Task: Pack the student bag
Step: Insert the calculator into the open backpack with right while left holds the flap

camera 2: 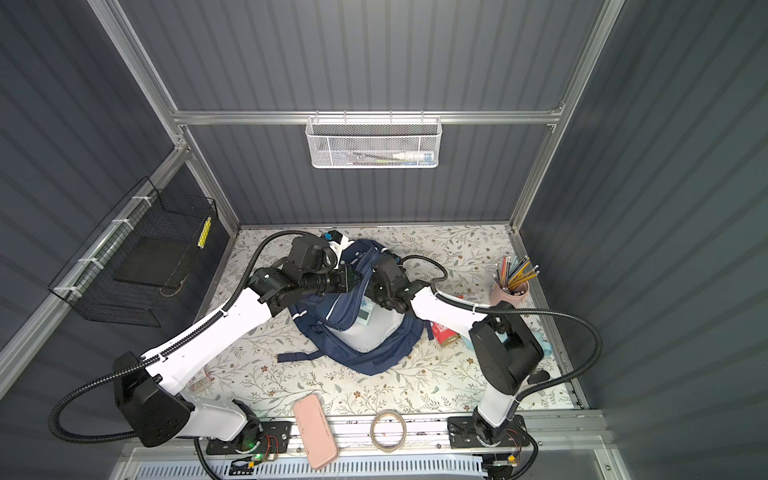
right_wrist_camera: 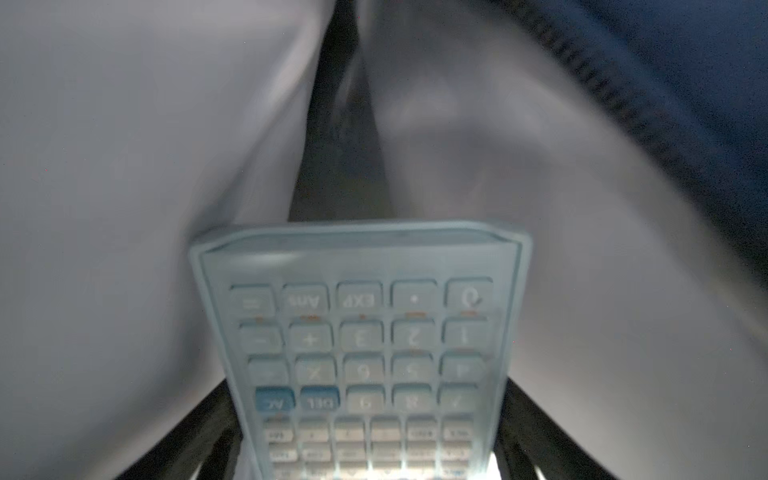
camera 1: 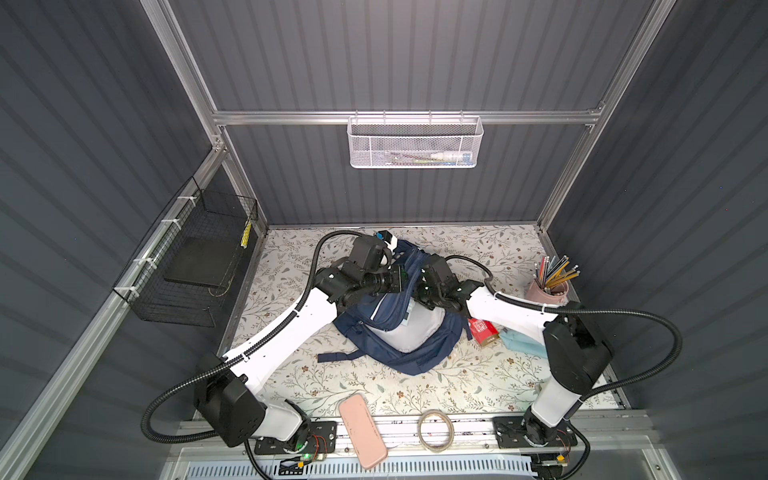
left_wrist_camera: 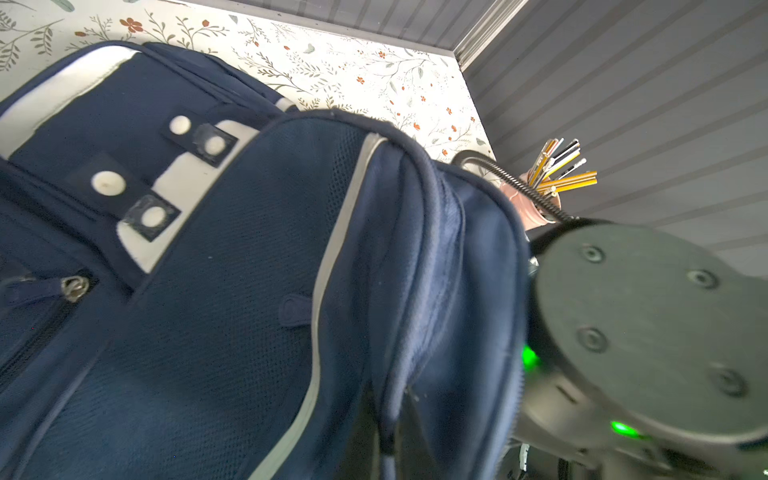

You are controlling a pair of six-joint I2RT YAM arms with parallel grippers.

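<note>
Navy-blue fabric student bag (camera 1: 415,359) lies along 12–6 o'clock, mouth gaping toward 3 o'clock; left gripper (camera 1: 398,282) pinches its rim, right gripper (right_wrist_camera: 370,440) clamps a pale-blue plastic calculator (right_wrist_camera: 361,332) inside.

White arm links (camera 1: 286,332), black joint housings (camera 1: 577,357), ribbed black cable conduits (left_wrist_camera: 521,186), green lights (left_wrist_camera: 620,428), recessed round screws (left_wrist_camera: 592,338)

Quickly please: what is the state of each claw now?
Left claw: closed, gripping the student bag's edge.
Right claw: holding the calculator inside the bag.
</note>
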